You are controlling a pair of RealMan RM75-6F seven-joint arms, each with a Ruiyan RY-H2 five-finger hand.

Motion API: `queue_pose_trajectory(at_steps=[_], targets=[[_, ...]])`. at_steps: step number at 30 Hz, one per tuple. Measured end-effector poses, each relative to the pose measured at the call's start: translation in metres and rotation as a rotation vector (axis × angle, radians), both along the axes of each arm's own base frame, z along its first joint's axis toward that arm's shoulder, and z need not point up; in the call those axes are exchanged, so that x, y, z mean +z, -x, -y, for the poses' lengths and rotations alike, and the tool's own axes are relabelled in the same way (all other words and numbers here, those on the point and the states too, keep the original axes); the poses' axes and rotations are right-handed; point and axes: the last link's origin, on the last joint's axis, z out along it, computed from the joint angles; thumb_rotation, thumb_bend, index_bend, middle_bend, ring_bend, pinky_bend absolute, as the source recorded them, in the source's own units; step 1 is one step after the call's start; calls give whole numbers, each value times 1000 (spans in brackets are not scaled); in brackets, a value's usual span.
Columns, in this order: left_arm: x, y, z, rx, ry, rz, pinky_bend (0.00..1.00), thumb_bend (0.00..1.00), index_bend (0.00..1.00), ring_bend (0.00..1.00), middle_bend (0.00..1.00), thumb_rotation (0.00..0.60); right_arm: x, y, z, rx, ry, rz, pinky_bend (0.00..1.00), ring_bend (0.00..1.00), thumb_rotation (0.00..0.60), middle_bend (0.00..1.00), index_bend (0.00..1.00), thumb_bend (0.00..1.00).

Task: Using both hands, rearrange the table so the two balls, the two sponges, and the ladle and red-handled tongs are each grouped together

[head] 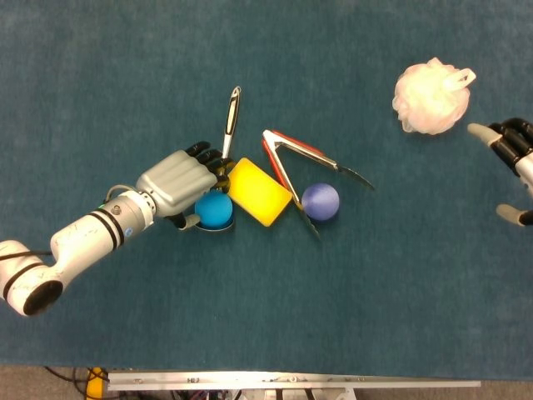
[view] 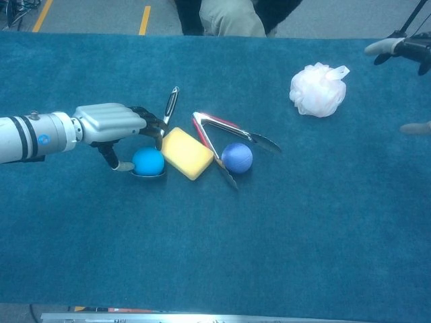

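On the blue cloth table (head: 266,325), most things lie in one cluster a little left of the centre of the head view. The light blue ball (head: 214,209) sits in the bowl of the ladle (head: 231,118), whose handle goes up toward the upper middle of the frame. Just to the right of this ball is the yellow sponge (head: 258,192), touching it or almost touching it. The red-handled tongs (head: 300,162) lie open beside the sponge, and the purple ball (head: 321,201) rests between their two arms.

The left hand (head: 173,185) comes in from the lower left. It is over the light blue ball, with the dark fingertips (head: 202,151) near the ladle handle and the thumb low at the left side of the ball. I cannot tell if it already grasps the ball or the ladle.

The white mesh sponge (head: 430,96) is alone in the upper right. The right hand (head: 510,154) is at the right edge, near this sponge but apart from it, with fingers spread and holding nothing.
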Motion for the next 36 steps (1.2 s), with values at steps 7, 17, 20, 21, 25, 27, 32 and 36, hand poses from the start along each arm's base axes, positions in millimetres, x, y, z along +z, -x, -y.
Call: queue_pose_trajectory(at_steps=[7,17,20,21,25,27,32,36], targets=[[1,1,1,3,2,-2,0,321,360,60,96,600,1,0,0,-1,5,4,384,197,600,255,144,27],[9,-3,0,3,-14,13,0,321,364,60,99,600,2,2,0,-4,9,8,384,197,600,255,144,27],[13,-3,-2,3,-22,14,0,321,364,60,99,600,2,2,1,-4,10,10,384,197,600,255,143,27],[14,-3,-2,3,-26,14,0,321,364,60,99,600,2,1,1,-3,11,11,384,197,600,256,144,27],[21,-3,-6,4,-49,18,0,321,364,60,99,600,3,2,1,-3,13,11,384,197,600,256,144,28],[26,-3,-10,9,-68,23,0,321,364,60,99,600,3,2,0,-4,13,12,384,197,600,256,144,27],[38,-2,-22,31,-124,45,0,321,364,60,99,600,3,2,0,-6,15,11,384,197,600,255,143,27],[44,2,-31,56,-160,58,0,321,364,60,99,600,3,3,-1,-7,17,14,384,197,600,255,144,27]])
